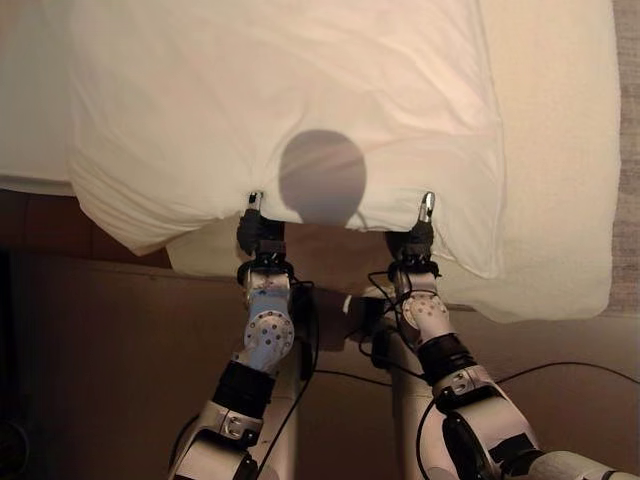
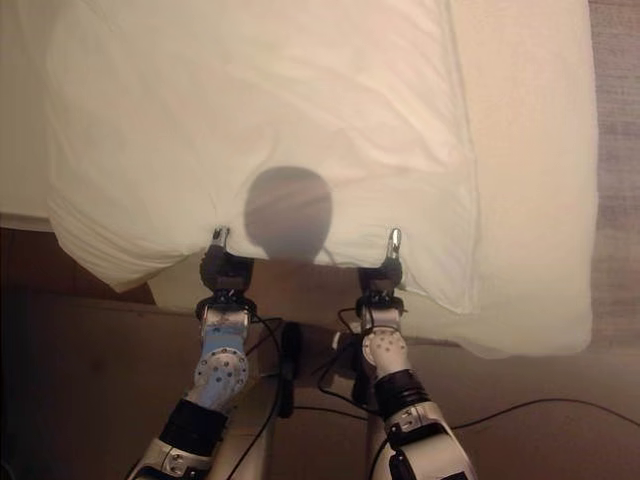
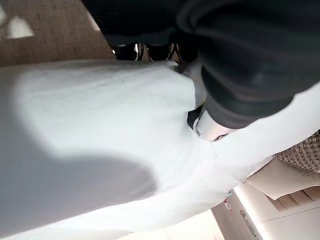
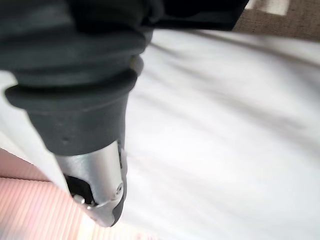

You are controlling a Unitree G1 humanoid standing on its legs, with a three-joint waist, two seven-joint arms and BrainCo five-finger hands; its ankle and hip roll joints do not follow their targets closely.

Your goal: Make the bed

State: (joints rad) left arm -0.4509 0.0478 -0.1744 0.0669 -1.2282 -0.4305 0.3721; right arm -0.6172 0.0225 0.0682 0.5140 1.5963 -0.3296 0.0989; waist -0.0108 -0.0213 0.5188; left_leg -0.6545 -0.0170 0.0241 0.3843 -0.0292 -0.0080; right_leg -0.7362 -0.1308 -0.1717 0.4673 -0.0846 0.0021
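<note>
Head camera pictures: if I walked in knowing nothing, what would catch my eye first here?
Probably the big white duvet spread over the bed, its near edge hanging over the side. Next, the left robot hand and right robot hand, both at that near edge, each with a thumb lying on top of the cloth. Beige bedding lies bare on the right.

Left robot hand (image 1: 259, 232) and right robot hand (image 1: 418, 236) reach forward.

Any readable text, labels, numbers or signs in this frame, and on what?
None. The white duvet, the mattress and both hands, left robot hand and right robot hand, at its near edge, carry no legible print.
</note>
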